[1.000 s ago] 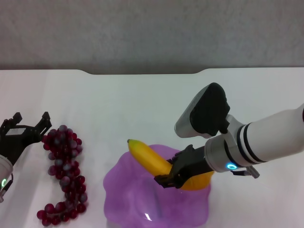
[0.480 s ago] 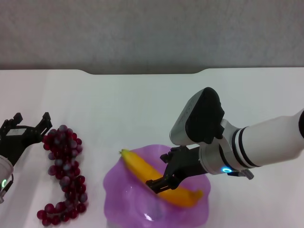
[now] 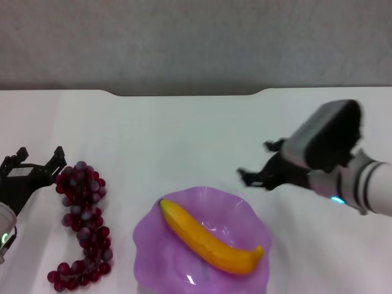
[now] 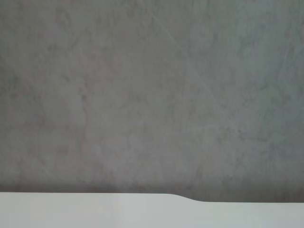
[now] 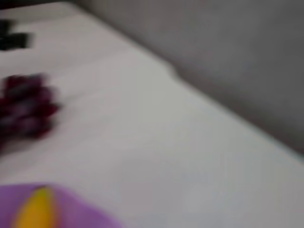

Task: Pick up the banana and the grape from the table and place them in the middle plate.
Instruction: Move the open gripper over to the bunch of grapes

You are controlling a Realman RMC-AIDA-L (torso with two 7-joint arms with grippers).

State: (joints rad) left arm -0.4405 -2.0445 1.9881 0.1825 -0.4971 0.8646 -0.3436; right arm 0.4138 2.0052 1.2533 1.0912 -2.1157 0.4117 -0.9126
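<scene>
The yellow-orange banana (image 3: pixel 208 237) lies across the purple scalloped middle plate (image 3: pixel 156 245) at the front centre of the white table (image 3: pixel 184 135). My right gripper (image 3: pixel 260 164) is open and empty, lifted above the table behind and to the right of the plate. The bunch of dark red grapes (image 3: pixel 84 226) lies on the table to the left of the plate. My left gripper (image 3: pixel 35 164) is open and empty, held well above the table. The right wrist view shows the banana's tip (image 5: pixel 37 213), the plate (image 5: pixel 80 216) and the grapes (image 5: pixel 26 107).
A grey wall (image 3: pixel 196 43) stands behind the table's notched far edge (image 3: pixel 184 93). The left wrist view shows only the wall (image 4: pixel 152 95) and a strip of the table (image 4: pixel 95 211).
My right gripper lowered the banana into the plate, let it go, and has pulled up and back to the right. The left arm has not moved.
</scene>
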